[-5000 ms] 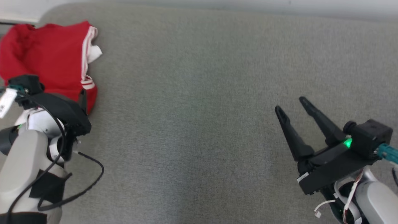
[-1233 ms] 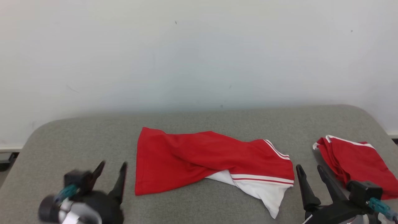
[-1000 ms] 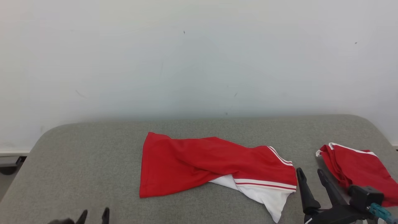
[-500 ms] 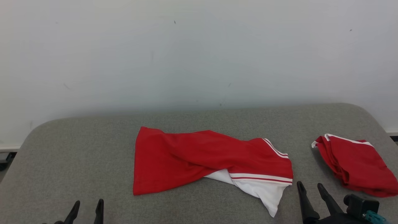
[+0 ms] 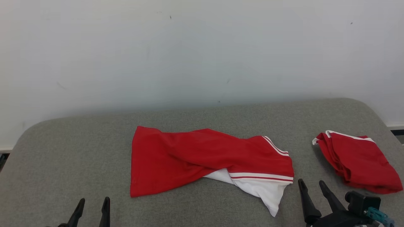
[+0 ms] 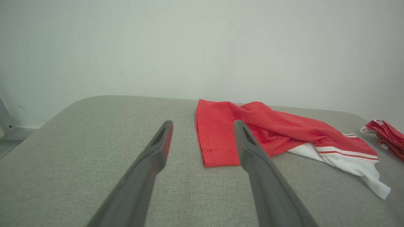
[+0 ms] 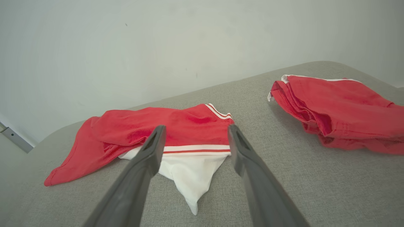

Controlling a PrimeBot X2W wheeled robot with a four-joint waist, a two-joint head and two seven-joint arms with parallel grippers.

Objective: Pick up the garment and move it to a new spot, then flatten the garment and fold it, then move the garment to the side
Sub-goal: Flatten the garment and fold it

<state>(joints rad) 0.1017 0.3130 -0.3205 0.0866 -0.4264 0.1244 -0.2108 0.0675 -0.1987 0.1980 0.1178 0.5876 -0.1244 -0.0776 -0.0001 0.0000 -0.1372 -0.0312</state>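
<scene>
A red garment (image 5: pixel 195 157) with white stripes and a white lower corner lies crumpled and twisted across the middle of the grey padded table (image 5: pixel 79 151). In the left wrist view the garment (image 6: pixel 271 132) spreads just beyond the fingertips; in the right wrist view the garment (image 7: pixel 176 132) has its white corner pointing toward me. My left gripper (image 5: pixel 93 205) stands open and empty at the near left, short of the garment's left hem. My right gripper (image 5: pixel 311 186) is open and empty just right of the white corner.
A second red garment (image 5: pixel 356 160), folded, lies at the far right of the table, also seen as a folded red garment (image 7: pixel 337 110) in the right wrist view. A pale wall (image 5: pixel 202 53) rises behind the table. The table's rounded corners fall away at left and right.
Five seconds ago the head view looked down at bare table and a red garment at far left; the camera has since swung. Over the last second the view only drifts slightly and both grippers stay open.
</scene>
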